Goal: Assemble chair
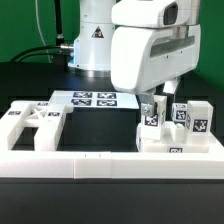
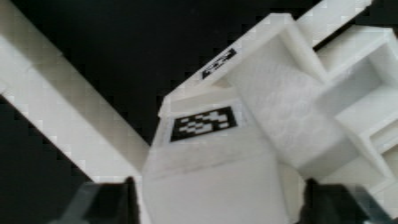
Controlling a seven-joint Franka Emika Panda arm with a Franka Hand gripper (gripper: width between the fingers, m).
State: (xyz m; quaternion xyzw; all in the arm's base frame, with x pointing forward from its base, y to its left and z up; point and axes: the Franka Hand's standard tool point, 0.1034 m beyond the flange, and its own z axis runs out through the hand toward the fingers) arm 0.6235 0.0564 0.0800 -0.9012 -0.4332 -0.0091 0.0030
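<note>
Chair parts, small white plastic pieces bearing black-and-white square tags, lay on a black table [image 1: 100,128]. In the exterior view, a flat slotted white panel [image 1: 30,125] sat at the exterior view's left. A cluster of upright tagged white blocks [image 1: 180,118] stood at its right, just behind a long white border rail [image 1: 90,160]. The robot's two-finger claw [image 1: 160,100] hung over that cluster (its tips were partly hidden). Gripping well here likely meant centring one block between the fingers and squeezing its flat faces squarely, clear of its neighbours.

In the wrist view, the claw [image 2: 214,207] straddled a tagged white block [image 2: 201,125], with one dark finger [image 2: 103,205] close at each side. It looked mostly open, and whether the pads actually pressed the block could not be told.
</note>
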